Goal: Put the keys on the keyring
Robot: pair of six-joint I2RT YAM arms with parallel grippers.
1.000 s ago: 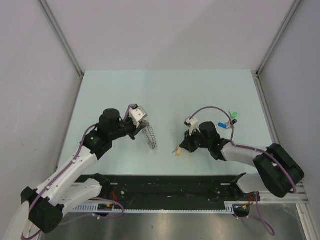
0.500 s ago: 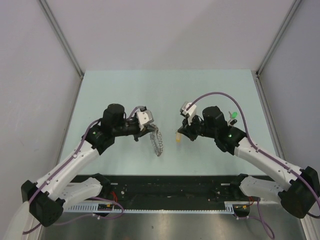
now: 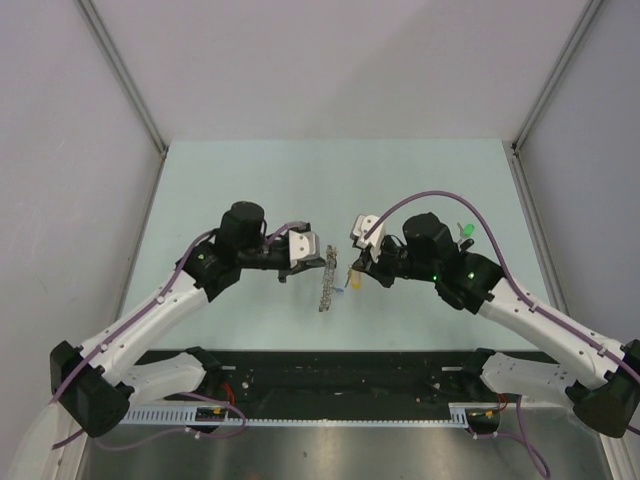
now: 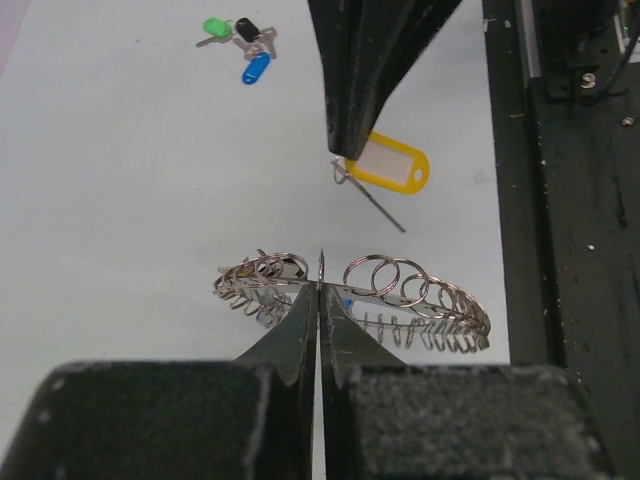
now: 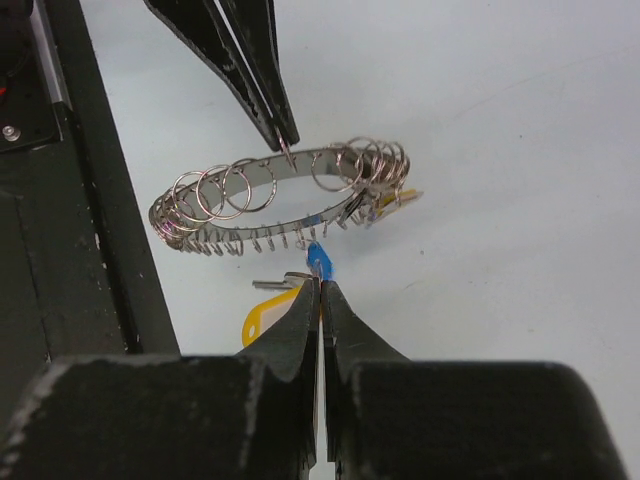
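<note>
Over the tabletop (image 3: 420, 180), the left fingers (image 4: 318, 305) are clenched on the keyring (image 3: 327, 283). It is held on edge, its long axis running near-to-far. Just right of it, the right fingers (image 5: 320, 300) pinch the yellow key (image 4: 392, 165), so the right arm looks better placed to thread it.

a pale green table (image 3: 420, 180) sits between grey walls (image 3: 330, 60), black rail (image 3: 340, 372) along its near edge.
</note>
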